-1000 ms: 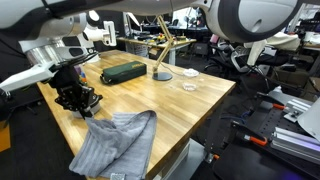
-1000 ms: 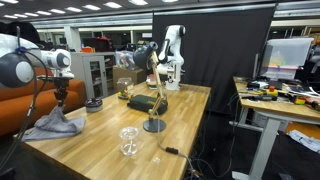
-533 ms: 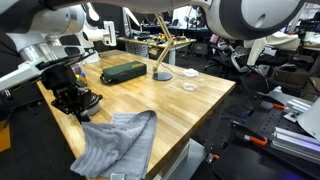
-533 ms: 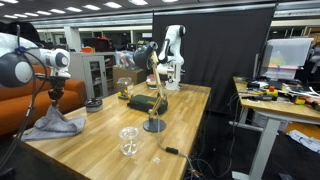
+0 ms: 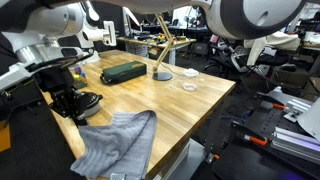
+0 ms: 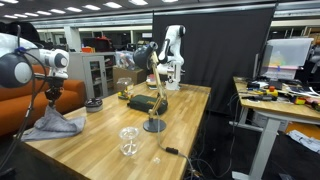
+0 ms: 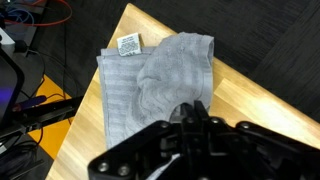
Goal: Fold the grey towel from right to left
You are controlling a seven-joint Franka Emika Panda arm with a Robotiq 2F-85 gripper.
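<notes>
The grey towel (image 5: 118, 145) lies rumpled at the near corner of the wooden table (image 5: 190, 110). In both exterior views one part of it is drawn up into a peak toward my gripper (image 5: 78, 108). My gripper (image 6: 55, 97) hangs just above the cloth heap (image 6: 55, 125), with its fingers together on that raised fold. From the wrist, the towel (image 7: 160, 75) spreads below with a white label (image 7: 128, 44) at its far corner. The gripper (image 7: 190, 108) is shut, with cloth bunched up to its tips.
A dark green case (image 5: 122, 72), a metal desk lamp (image 5: 160, 50) and a glass dish (image 5: 188, 86) stand further along the table. A stemmed glass (image 6: 128, 142) and a black bowl (image 6: 93, 103) are also on it. The table edge (image 7: 115, 40) runs close beside the towel.
My gripper has shifted slightly sideways while staying shut. It drags the raised fold of the towel with it. The rest of the cloth has hardly moved.
</notes>
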